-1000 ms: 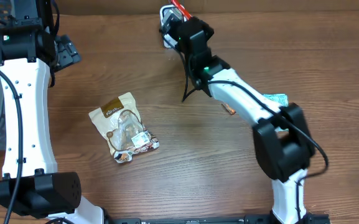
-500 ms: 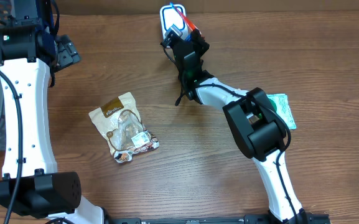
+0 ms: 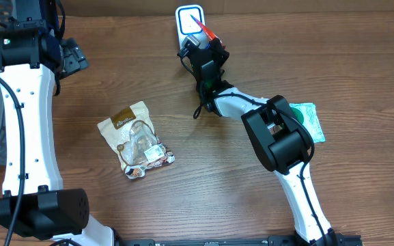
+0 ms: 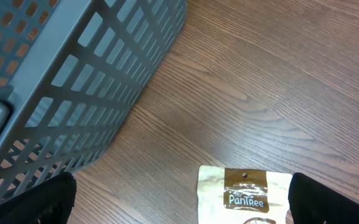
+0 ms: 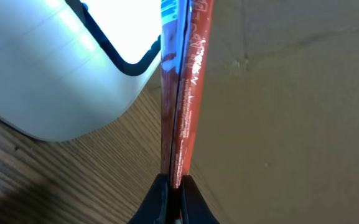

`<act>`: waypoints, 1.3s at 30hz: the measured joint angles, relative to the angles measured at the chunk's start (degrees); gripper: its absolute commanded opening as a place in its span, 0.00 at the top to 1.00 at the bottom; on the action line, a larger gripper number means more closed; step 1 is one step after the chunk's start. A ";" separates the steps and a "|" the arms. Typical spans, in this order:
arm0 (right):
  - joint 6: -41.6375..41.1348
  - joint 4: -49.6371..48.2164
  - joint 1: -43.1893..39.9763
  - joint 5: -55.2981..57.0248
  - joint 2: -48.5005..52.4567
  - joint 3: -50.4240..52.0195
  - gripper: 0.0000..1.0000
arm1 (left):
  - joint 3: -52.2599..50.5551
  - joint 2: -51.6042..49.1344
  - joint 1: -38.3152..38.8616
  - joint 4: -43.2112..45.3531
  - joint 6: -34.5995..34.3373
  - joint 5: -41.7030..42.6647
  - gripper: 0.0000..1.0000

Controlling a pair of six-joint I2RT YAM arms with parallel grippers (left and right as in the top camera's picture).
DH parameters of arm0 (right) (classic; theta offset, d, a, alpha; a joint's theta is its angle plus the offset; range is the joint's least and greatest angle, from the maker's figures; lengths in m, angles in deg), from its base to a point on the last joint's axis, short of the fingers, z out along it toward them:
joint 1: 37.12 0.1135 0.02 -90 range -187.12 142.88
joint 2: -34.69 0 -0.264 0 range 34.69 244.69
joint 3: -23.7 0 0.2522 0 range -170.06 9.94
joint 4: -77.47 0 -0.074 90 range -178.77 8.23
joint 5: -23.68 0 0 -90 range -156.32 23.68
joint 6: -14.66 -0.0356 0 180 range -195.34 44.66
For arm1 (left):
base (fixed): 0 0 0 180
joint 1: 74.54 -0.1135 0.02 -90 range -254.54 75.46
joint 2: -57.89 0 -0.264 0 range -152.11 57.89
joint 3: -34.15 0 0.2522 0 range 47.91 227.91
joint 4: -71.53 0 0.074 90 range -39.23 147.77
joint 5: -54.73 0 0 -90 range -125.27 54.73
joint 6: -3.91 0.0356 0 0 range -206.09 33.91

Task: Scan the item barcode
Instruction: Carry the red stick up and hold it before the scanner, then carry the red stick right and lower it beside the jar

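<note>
Wood-grain tabletop: the right gripper, jaws pinched on a thin red packet, holds it edge-on over the white scanner at the far edge, its long axis running straight out from the grip, while the left gripper hangs spread far off.

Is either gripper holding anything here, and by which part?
The right gripper pinches a thin red packet by one end, edge-on. The open left gripper holds nothing.

A brown wood-grain bench filled the scene under soft, even light. A grey plastic basket with lattice walls stood at its left side, and a plain tan surface lay beyond its back edge.
</note>
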 measured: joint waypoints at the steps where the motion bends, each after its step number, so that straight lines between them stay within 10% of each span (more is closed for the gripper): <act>1: 0.37 0.02 0.00 -0.02 0.00 0.00 0.96 | 0.00 0.00 0.00 0.00 0.00 0.00 0.00; 21: 1.01 -2.97 2.23 10.47 -1.33 0.00 0.97 | 0.00 0.00 0.00 0.00 0.00 0.00 0.00; 28: -7.34 19.87 4.68 8.57 -14.21 0.11 0.97 | 0.00 0.00 0.00 -0.04 0.00 0.02 0.00; 39: -47.47 75.14 0.79 -8.76 -40.26 -1.22 0.96 | 0.00 0.00 0.00 0.00 0.00 0.00 0.00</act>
